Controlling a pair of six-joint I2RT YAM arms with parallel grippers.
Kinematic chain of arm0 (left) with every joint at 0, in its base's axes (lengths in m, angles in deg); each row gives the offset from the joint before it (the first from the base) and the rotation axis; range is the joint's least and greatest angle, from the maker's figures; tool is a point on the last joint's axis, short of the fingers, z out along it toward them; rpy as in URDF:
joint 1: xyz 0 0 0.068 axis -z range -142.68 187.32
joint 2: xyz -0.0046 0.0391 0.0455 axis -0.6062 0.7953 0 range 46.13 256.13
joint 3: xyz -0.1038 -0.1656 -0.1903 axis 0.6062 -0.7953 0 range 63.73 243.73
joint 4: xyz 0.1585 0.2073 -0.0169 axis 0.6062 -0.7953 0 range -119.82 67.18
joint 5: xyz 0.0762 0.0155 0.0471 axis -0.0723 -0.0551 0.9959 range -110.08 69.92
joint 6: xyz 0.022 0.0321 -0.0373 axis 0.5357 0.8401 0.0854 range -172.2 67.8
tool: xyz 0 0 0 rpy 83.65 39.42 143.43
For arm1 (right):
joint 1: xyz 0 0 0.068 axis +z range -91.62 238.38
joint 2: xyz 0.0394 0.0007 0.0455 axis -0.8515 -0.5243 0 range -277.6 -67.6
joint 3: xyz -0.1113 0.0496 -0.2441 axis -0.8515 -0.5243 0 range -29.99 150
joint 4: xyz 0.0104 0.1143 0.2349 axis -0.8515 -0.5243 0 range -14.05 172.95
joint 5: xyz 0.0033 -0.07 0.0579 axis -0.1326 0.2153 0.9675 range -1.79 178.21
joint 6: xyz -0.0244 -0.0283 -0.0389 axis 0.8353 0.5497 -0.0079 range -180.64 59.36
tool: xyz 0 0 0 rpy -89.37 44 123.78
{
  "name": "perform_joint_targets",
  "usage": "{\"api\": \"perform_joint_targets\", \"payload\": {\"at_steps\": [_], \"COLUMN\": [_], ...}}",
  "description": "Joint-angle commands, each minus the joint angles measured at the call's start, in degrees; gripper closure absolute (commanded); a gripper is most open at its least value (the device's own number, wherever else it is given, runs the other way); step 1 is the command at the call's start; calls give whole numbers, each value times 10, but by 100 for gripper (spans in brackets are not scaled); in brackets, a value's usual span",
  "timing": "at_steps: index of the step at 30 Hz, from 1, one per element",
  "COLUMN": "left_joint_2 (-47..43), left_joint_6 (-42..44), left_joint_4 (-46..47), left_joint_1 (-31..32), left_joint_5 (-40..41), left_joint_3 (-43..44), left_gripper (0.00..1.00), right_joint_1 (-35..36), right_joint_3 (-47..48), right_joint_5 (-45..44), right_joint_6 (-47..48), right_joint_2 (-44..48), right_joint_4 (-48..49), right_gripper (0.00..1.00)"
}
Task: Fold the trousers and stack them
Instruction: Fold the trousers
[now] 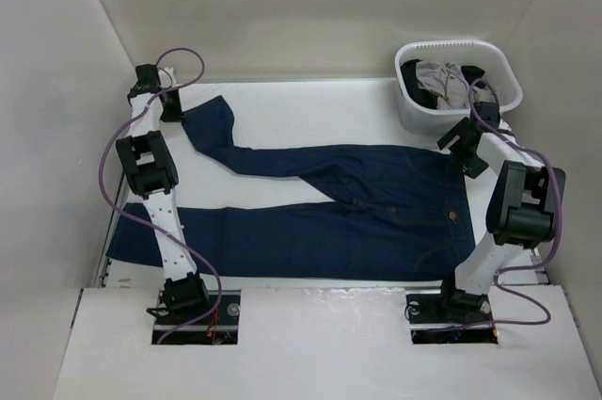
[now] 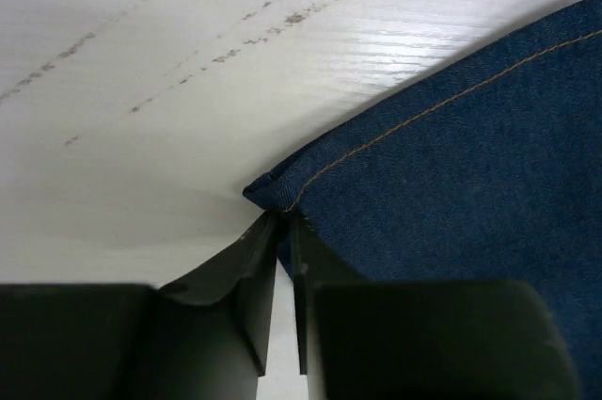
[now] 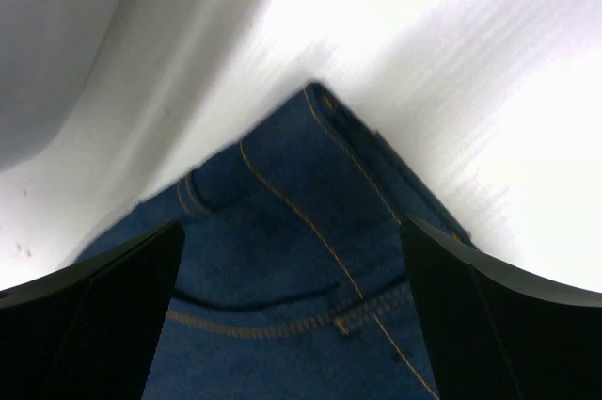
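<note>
Blue trousers (image 1: pixel 376 202) lay flat on the table (image 1: pixel 310 104)
The left gripper (image 2: pixel 284 226), stretched far out, pinched a hem corner; the right gripper (image 3: pixel 292 231) hung wide open over the waist. Grey marks (image 2: pixel 282 19) were too blurry to read.

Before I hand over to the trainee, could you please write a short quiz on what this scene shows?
1. True or false: the right jaws are shut on the waistband of the jeans.
2. Where do the grey and black clothes lie? A. in the white basket B. spread on the jeans C. on the floor
3. Fill in: the left jaws pinch one leg at its ___ corner.
Key: 1. False; they stand wide open over it. 2. A. 3. hem.
</note>
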Motion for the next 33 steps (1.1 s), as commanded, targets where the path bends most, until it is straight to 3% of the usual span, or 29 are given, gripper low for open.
{"api": "perform_joint_targets", "payload": {"at_steps": [1,9,13,18,24,28,33], "left_joint_2": [3,-182,-293,-372,-406,-422,-437], "left_joint_6": [6,20,27,51,78,85,116], "left_joint_4": [-48,-35,-41,-41,-47,-47,-55], "left_joint_1": [12,-39,-57,-101,-160,-173,-174], "left_joint_5": [-26,-5,-9,16,28,20,27], "left_joint_3": [-11,-154,-246,-328,-345,-342,-323], "left_gripper": [97,100,100,100,100,100,100], "right_joint_1": [-5,-3,25,55,59,59,73], "right_joint_3": [56,85,51,1,-26,-43,-72], "right_joint_5": [-10,-25,-15,31,33,-3,-81], "right_joint_6": [2,-23,-62,-122,-117,-84,-5], "right_joint_2": [-47,-79,-87,-88,-69,-21,115], "right_joint_4": [-38,-70,-70,-14,-4,1,69], "right_gripper": [0,0,0,36,95,100,100]}}
